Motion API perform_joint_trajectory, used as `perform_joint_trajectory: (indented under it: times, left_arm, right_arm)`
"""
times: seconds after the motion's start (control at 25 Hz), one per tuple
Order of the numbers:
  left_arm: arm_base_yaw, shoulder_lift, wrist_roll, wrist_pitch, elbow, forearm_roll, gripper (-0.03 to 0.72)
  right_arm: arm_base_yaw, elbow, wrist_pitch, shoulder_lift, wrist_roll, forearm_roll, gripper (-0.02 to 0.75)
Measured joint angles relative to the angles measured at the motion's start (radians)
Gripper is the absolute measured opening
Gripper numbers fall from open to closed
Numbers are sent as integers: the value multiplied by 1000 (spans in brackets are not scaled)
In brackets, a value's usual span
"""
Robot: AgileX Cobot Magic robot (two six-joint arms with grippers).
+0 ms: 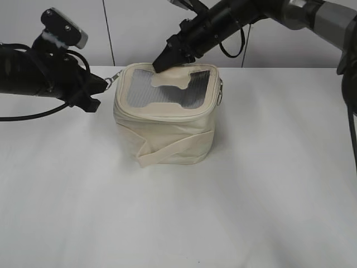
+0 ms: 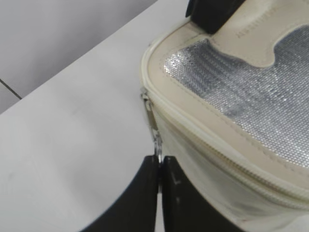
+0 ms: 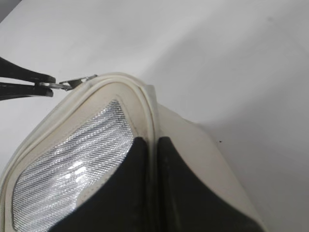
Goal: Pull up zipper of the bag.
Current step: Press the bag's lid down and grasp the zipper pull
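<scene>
The cream boxy bag (image 1: 167, 134) stands on the white table, with a grey mesh top panel (image 1: 145, 89) and a cream bone-shaped patch. The cream zipper line (image 2: 193, 130) runs around the top rim. My left gripper (image 1: 106, 85) is shut on the silver zipper pull (image 2: 155, 140) at the bag's far left corner; the pull also shows in the right wrist view (image 3: 63, 84). My right gripper (image 1: 159, 66) is shut on the bag's back top rim (image 3: 145, 116), pinching the rim edge between its fingers (image 3: 153, 142).
The white table (image 1: 268, 184) spreads to the front and right of the bag. A white panelled wall (image 1: 128, 28) stands behind. A second silver ring (image 1: 221, 94) hangs at the bag's right side. A strap band (image 1: 167, 153) crosses the bag's front.
</scene>
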Motion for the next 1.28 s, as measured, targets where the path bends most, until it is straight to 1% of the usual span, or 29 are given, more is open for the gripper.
perform_joint_trajectory:
  times: [0.12, 0.24, 0.52, 0.8, 0.96, 1.08, 1.2, 1.28]
  left_arm:
    - [0, -18, -35, 36, 29, -4, 9]
    - [-7, -42, -43, 39, 64, -4, 9]
    - [-65, -98, -64, 17, 164, -7, 9]
    - [-123, -207, -94, -19, 269, -11, 11]
    - [-185, -247, -108, -20, 306, -11, 11]
    - [-256, -242, -121, -14, 311, -11, 12]
    - [-321, -204, -123, -23, 293, -16, 15]
    - [-354, -162, -125, -23, 251, -16, 17]
  right_arm:
    - [2, 0, 0, 0, 0, 3, 41]
    - [2, 1, 1, 0, 11, 4, 41]
    - [2, 1, 0, 0, 26, 4, 41]
    - [2, 2, 1, 0, 37, 4, 41]
    - [2, 2, 0, 0, 38, 4, 41]
    - [2, 2, 2, 0, 41, 10, 41]
    - [2, 2, 14, 0, 41, 15, 41]
    - [4, 2, 15, 0, 40, 15, 41]
